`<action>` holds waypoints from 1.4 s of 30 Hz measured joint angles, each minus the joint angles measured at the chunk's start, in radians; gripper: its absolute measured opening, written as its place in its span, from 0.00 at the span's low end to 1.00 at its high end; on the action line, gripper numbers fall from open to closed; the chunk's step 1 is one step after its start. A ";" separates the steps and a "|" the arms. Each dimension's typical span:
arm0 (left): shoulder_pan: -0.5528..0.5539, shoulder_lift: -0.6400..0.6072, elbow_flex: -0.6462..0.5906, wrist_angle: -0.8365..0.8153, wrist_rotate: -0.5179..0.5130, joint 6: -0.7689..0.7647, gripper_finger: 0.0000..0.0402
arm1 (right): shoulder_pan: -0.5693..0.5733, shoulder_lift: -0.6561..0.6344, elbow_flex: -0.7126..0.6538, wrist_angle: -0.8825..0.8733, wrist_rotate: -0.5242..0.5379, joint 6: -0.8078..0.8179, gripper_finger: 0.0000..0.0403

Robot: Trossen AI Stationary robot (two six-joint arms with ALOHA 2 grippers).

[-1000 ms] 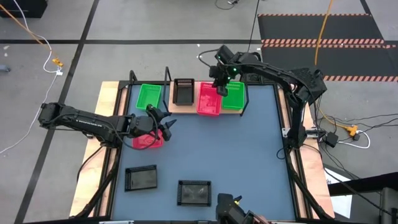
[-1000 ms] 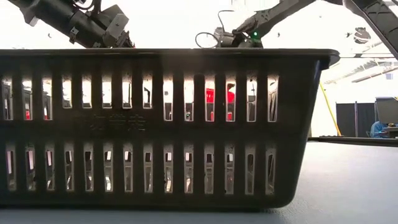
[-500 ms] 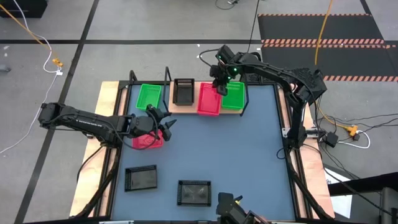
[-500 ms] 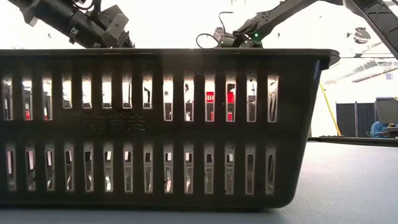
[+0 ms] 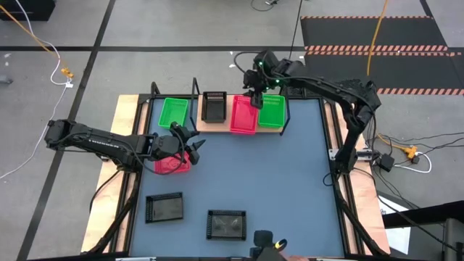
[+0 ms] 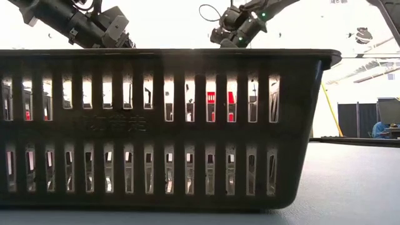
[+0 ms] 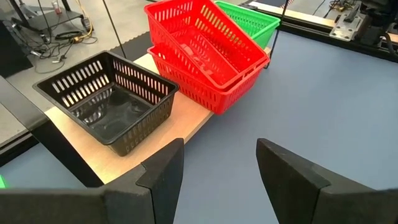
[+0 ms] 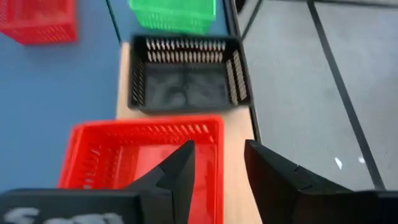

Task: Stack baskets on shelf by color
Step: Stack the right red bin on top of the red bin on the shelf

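Observation:
At the far edge stand a green basket on the table and, on the light-wood shelf, a black basket, two stacked red baskets and another green basket. The upper red basket lies askew in the lower one. My right gripper hovers open above the red stack's far end. My left gripper is open over the blue table and points at the shelf, with nothing between its fingers. A third red basket sits on the table under the left wrist.
Two black baskets stand on the table near its front edge; one of them fills the low view. The table's middle and right show bare blue surface. Black frame posts rise at the shelf's back.
My right gripper has opened and let go of the upper red basket, then risen and drawn back toward the far edge. The basket stays on the red stack, tilted.

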 joint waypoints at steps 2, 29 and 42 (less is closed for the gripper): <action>0.000 0.000 0.000 0.000 0.000 0.000 0.50 | 0.007 0.011 0.000 -0.001 0.047 0.001 0.30; 0.026 0.000 0.000 -0.002 0.000 0.023 0.50 | -0.054 0.014 -0.150 0.095 -0.097 0.068 0.01; 0.034 0.000 0.000 0.002 0.008 0.023 0.50 | -0.132 0.013 -0.127 0.027 -0.327 0.171 0.00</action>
